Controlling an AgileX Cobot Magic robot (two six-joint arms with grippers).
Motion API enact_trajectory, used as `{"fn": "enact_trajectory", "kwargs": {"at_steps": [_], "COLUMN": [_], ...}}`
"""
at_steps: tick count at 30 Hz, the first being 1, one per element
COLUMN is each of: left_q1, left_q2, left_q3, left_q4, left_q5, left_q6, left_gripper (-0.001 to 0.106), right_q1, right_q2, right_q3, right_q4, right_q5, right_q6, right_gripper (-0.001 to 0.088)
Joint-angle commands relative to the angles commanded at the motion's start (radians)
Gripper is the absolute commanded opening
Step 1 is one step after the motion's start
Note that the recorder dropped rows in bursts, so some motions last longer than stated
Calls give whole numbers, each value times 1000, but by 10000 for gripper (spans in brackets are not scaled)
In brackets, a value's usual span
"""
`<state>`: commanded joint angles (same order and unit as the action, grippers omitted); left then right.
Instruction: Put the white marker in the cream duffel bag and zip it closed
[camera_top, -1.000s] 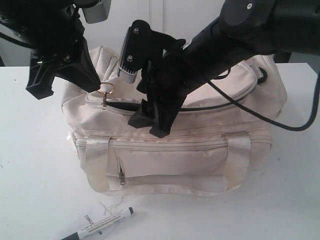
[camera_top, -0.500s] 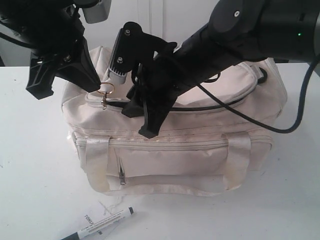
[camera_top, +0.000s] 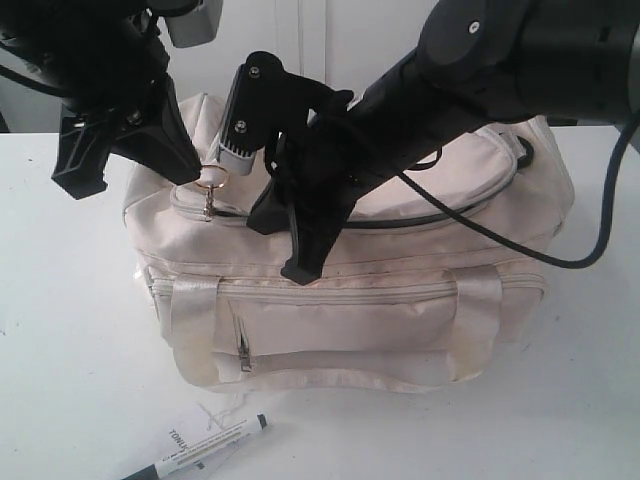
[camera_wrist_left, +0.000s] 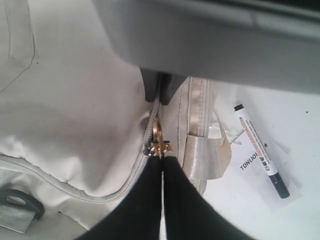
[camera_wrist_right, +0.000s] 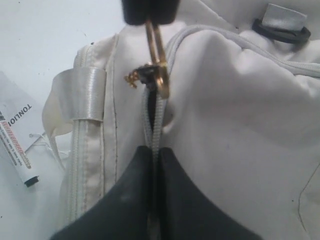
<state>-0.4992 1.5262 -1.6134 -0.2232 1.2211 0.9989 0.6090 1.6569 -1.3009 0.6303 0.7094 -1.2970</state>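
right hand clenched on cream duffel bag zip line, left hand pinching gold keychain

Table w/ cream duffel bag, paper tag & white marker.

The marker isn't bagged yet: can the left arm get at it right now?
Probably not yet: the white marker lies uncovered in front of the cream duffel bag, but the left gripper is shut on its gold keychain.

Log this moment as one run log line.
left gripper: shut on gold keychain | right gripper: shut on top zip | white marker: on table outside cream duffel bag, not yet inside
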Motion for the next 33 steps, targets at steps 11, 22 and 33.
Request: {"fn": "enact_trajectory", "kwargs": {"at_steps": [11,22,33], "left_q1": [44,111,131], "left_q2": [0,0,0], "left_q3": [60,117,118], "left_q4": [32,31,92], "left_q5": [0,-44,-55], "left_q6": [0,0,-2], "left_gripper": [0,0,0], "right_q1": [0,0,0], "right_q2": [-26,-26,-26], "right_q3": [0,0,0], "right_q4": [-6,-6,-6], "right_q5": [0,2,2], "right_q6": [0,0,0], "right_gripper": [0,0,0]}}
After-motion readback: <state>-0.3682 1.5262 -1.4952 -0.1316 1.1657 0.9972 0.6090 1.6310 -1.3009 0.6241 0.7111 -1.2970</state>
